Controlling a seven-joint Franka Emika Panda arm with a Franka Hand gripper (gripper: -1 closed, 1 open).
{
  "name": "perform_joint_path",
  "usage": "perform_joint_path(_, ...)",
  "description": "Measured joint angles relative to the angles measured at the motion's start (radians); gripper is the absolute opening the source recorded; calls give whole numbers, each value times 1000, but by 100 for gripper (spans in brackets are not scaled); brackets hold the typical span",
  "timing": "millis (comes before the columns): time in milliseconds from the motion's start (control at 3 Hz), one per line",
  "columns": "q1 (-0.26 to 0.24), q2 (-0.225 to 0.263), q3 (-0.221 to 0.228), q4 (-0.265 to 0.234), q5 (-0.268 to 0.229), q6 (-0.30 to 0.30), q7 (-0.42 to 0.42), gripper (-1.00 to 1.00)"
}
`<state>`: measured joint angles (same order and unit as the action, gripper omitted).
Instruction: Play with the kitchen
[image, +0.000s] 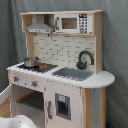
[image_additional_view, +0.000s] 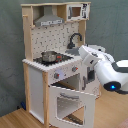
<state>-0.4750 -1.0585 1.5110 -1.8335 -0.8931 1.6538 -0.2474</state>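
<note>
The kitchen (image: 60, 75) is a tall white and light-wood toy unit that shows in both exterior views. It has a grey hood (image: 39, 27), a small microwave (image: 74, 23), a black faucet (image: 85, 59) over the sink (image: 74, 74), and a metal pot (image: 31, 61) on the stove. In the second exterior view its oven door (image_additional_view: 70, 102) hangs open, swung out sideways. My white arm (image_additional_view: 102, 70), with a blue light (image_additional_view: 111, 86), reaches in from the second exterior view's right in front of the counter's end. No fingers can be picked out from the arm's white body.
A grey curtain (image: 115, 50) hangs behind the kitchen. Wooden floor (image_additional_view: 15, 120) lies in front of it. A white rounded part of the arm (image: 17, 122) shows at the bottom left of the first exterior view, near the open door's edge (image: 5, 100).
</note>
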Motion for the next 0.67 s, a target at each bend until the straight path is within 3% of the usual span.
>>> perform_joint_path(333,-3,-2,9,-12,-54,89,-35,100)
perform_joint_path(667,-7,-1,6,-35,-67,209,-57,100)
